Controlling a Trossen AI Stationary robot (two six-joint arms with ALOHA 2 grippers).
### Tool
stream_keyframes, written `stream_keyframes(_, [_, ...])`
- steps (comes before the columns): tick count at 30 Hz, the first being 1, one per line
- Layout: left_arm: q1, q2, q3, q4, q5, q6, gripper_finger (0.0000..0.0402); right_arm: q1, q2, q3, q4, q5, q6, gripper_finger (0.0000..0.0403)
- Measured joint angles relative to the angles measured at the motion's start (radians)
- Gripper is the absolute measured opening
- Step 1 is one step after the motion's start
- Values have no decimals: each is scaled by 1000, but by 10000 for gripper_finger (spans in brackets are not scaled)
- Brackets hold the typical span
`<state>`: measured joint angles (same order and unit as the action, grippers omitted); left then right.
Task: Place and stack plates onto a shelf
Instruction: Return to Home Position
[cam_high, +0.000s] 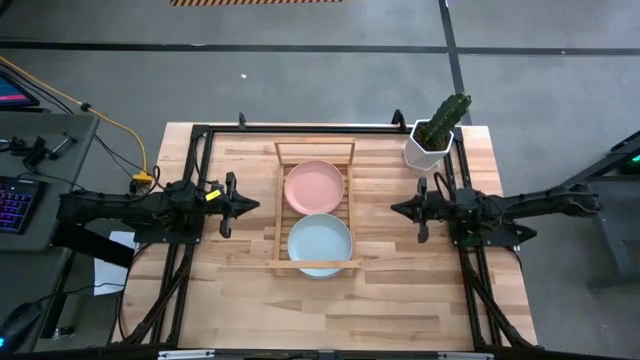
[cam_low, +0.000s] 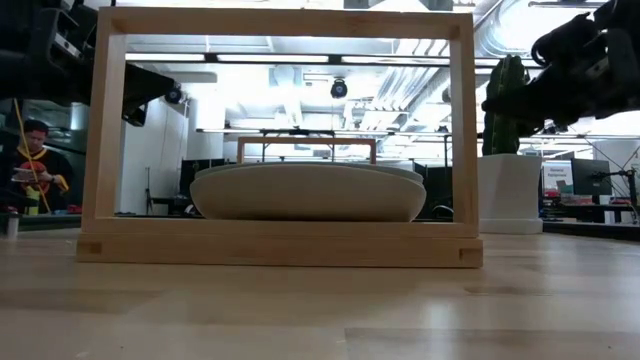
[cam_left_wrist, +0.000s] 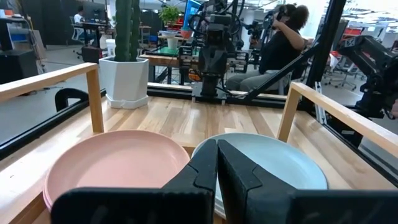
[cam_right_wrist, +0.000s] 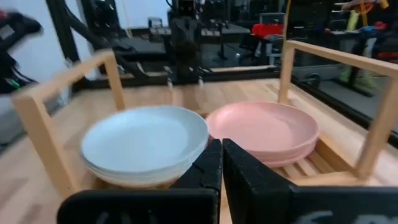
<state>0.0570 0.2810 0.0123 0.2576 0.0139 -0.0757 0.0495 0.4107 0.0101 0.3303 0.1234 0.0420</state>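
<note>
From above we are seeing only two plate tops on the shelf (cam_high: 315, 143): a pink stack (cam_high: 314, 186) at the end nearer the white pot (cam_high: 428, 152), and a mint stack (cam_high: 319, 242) at the other end. The right wrist view is showing us layered rims under each top, which the high view is hiding; we are not managing an exact count. The left gripper (cam_high: 243, 205) and right gripper (cam_high: 398, 208) are hovering over the table (cam_high: 250, 300) on either side of the shelf, apart from it, each clenched on nothing.
</note>
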Motion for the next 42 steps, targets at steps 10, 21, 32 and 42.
stream_keyframes(10, [0, -7, 0, -7, 0, 0, 3, 49, 0, 0, -23, 45, 125, 0])
stream_keyframes(21, [-25, -31, 1, -248, -13, 0, 3, 49, 0, -1, -62, 45, 141, 0])
stream_keyframes(32, [-31, -117, 1, -243, -48, 1, 3, 49, -211, -1, -233, 43, 141, 0])
stream_keyframes(42, [-31, -221, 0, -246, -48, 0, 3, 48, -410, -1, -277, 33, 141, 0])
